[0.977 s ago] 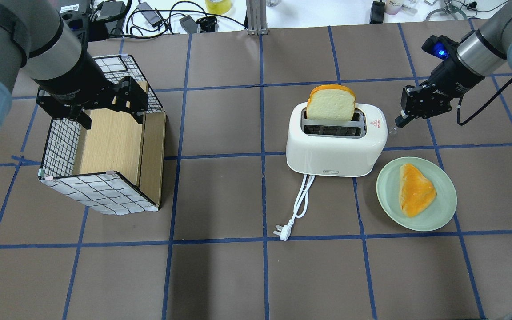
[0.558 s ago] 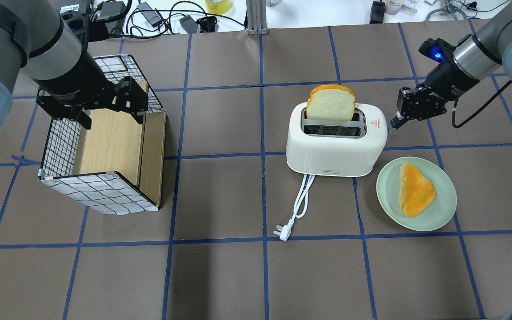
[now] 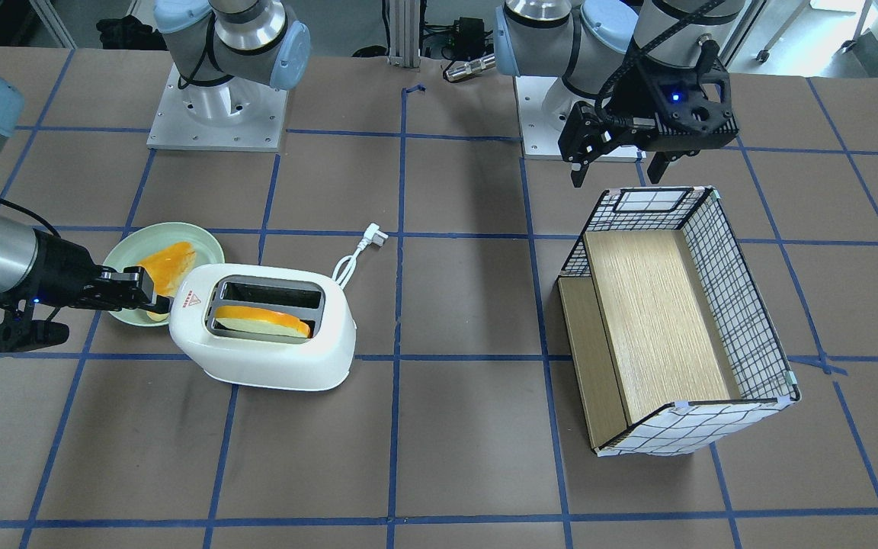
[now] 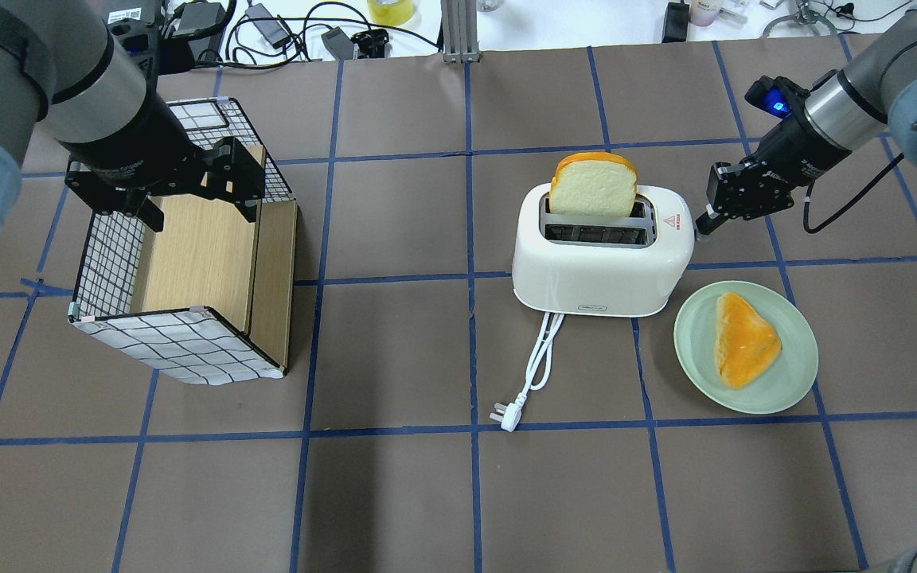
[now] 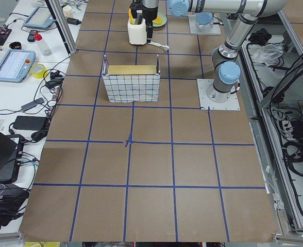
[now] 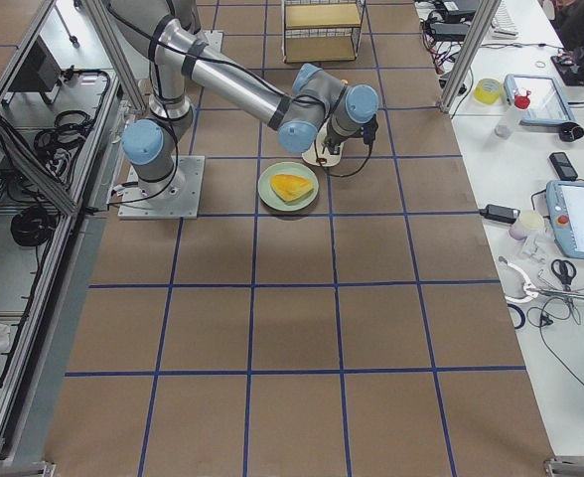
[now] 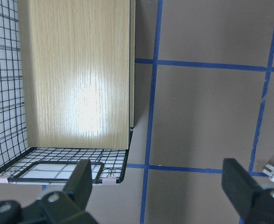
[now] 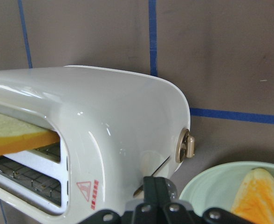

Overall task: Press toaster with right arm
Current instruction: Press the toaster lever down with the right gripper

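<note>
Clenched black right tool (image 4: 704, 225) sits at the rounded white plastic toaster (image 4: 602, 270), with a pale green round plate (image 4: 793, 382) just beside. Released left tool (image 4: 200, 207) hangs over the wire-grid basket (image 4: 180, 342) near the surface's left edge.

Bright overhead light (glare on toaster (image 8: 118, 116) and wooden panel (image 7: 81, 102)), soft shadows.

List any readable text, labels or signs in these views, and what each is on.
No text can be quoted as it reads.
Red warning triangle, a sign without words: sticker on top of the toaster.
Red lettering by the triangle: too small to read.
Dark badge low on the toaster's long side: blurred.
White print on the bodies of the left gripper and right gripper: blurred.
</note>
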Tool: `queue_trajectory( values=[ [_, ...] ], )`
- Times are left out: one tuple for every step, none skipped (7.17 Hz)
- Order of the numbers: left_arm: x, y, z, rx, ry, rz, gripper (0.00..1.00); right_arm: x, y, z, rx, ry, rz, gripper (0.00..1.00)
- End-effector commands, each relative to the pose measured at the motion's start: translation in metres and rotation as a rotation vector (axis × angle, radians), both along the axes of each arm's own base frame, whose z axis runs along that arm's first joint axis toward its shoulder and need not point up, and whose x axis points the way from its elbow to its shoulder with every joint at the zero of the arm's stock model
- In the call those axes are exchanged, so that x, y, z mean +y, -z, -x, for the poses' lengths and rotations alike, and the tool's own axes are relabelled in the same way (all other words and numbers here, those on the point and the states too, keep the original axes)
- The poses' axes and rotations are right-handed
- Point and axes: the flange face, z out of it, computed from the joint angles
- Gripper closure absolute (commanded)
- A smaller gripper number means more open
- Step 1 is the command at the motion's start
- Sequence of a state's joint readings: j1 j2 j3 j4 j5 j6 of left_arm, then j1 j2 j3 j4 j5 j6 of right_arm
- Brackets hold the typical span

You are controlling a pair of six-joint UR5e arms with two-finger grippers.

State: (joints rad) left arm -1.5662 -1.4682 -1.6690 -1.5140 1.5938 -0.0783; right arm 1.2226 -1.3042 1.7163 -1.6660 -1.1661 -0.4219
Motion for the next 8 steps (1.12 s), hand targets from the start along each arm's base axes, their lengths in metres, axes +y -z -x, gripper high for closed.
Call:
queue_trajectory(
  values=[
    [0.000, 0.000, 0.000, 0.000, 0.000, 0.000, 0.00, 0.002, 0.004, -0.001, 0.000, -0.004, 0.000, 0.96],
    [0.000, 0.000, 0.000, 0.000, 0.000, 0.000, 0.00, 0.002, 0.006, -0.001, -0.003, -0.015, 0.003, 0.96],
    [0.000, 0.000, 0.000, 0.000, 0.000, 0.000, 0.00, 0.002, 0.010, -0.001, -0.006, -0.016, -0.004, 0.96],
    [0.000, 0.000, 0.000, 0.000, 0.000, 0.000, 0.00, 0.001, 0.014, 0.000, -0.008, -0.027, -0.004, 0.97],
    [0.000, 0.000, 0.000, 0.002, 0.000, 0.000, 0.00, 0.001, 0.015, 0.000, -0.013, -0.038, -0.002, 0.97],
    [0.000, 0.000, 0.000, 0.000, 0.000, 0.000, 0.00, 0.000, 0.018, 0.000, -0.015, -0.038, -0.007, 0.97],
    [0.000, 0.000, 0.000, 0.000, 0.000, 0.000, 0.00, 0.000, 0.019, 0.000, -0.015, -0.039, -0.006, 0.97],
    [0.000, 0.000, 0.000, 0.002, 0.000, 0.000, 0.00, 0.002, 0.028, 0.000, -0.019, -0.047, -0.012, 0.97]
  ],
)
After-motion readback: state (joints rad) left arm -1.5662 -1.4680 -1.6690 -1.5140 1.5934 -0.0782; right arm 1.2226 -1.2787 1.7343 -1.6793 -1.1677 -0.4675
